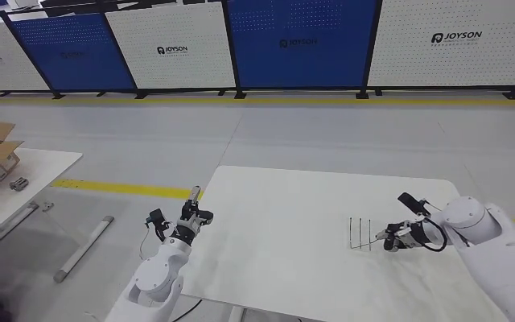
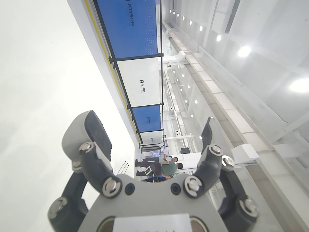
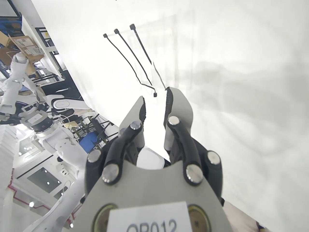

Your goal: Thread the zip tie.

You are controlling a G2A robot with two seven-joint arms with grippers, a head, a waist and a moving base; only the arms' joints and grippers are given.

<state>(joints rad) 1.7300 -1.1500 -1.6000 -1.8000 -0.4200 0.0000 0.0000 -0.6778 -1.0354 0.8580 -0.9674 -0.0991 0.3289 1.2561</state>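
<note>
Three black zip ties (image 1: 360, 233) lie side by side on the white table (image 1: 282, 209), right of centre in the top view. My right gripper (image 1: 385, 238) sits just beside them, jaws slightly apart and clamped on nothing, one fingertip (image 3: 173, 95) at a tie's tail. My left gripper (image 1: 193, 197) hangs spread wide at the table's left edge.

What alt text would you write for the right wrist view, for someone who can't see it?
The robot's right pincer, open, hangs over a white table, its fingertips close to the tail ends of three black zip ties lying side by side.
</note>
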